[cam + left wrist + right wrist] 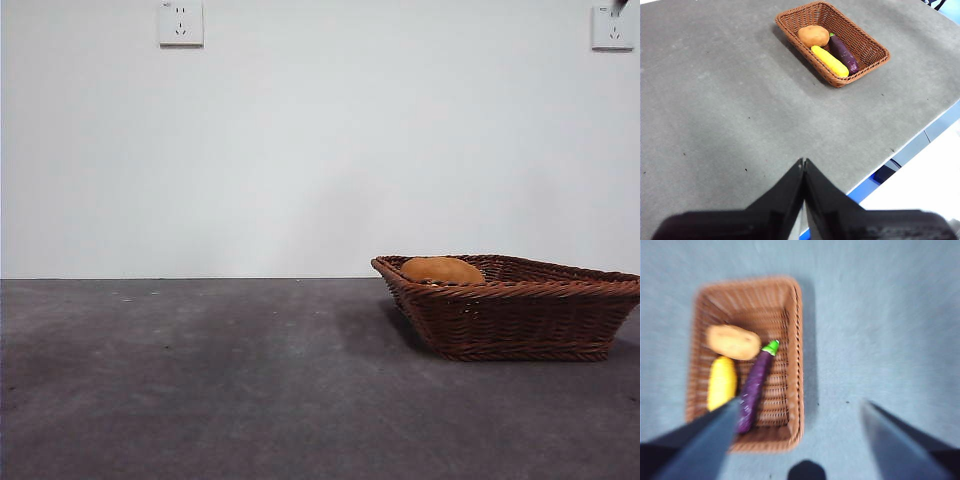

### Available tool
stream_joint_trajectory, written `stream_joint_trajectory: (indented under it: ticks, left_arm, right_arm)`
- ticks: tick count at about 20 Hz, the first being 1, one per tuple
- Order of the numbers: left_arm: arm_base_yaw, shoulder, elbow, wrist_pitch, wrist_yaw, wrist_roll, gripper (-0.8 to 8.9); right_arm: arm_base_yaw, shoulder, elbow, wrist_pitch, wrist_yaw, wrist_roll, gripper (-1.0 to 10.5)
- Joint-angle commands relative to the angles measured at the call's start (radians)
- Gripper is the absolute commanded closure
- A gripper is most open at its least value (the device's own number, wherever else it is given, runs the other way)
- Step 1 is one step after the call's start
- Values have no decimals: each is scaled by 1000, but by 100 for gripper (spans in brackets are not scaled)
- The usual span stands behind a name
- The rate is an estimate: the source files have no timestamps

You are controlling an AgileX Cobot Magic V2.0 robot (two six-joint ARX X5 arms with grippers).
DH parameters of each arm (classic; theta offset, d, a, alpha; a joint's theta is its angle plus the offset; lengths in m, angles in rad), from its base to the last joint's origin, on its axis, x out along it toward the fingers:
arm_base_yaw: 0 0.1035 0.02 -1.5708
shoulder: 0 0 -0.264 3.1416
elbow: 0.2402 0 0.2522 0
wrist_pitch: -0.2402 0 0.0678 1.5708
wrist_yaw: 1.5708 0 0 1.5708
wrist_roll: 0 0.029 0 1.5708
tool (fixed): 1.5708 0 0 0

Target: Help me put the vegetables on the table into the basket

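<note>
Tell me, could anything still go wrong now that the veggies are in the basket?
Perhaps. The right hand hangs open above the basket; dropping low, it might bump the rim or the eggplant. The basket also sits toward the table edge, so a knock could push it off.

On the desk (200, 380), toward the right side in the front view, the basket (520, 315), with wall behind and two wall sockets (180, 23) high up. In the basket, all three vegetables: potato (813, 35) at one end, corn cob (829, 61) and eggplant (842, 53) side by side along the length, the eggplant's stem end just beside the potato. Well apart from the basket, above bare desk near its edge, left gripper (803, 162); above the basket's near end, right gripper (800, 407).
</note>
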Motion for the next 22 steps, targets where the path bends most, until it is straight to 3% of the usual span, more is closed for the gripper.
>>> stream_joint_trajectory:
  ticks: [1, 6, 11, 22]
  left_arm:
    - [2, -2, -3, 8, 1, 13, 821]
    - [2, -2, -3, 8, 0, -3, 817]
    - [2, 0, -3, 8, 1, -23, 817]
    - [2, 84, -3, 8, 0, -22, 817]
  right_arm:
    - [1, -113, -1, -31, 19, 4, 955]
    - [1, -301, -3, -134, 54, -4, 954]
    - [1, -411, -8, -134, 59, -4, 946]
    - [0, -341, -8, -134, 77, -4, 946]
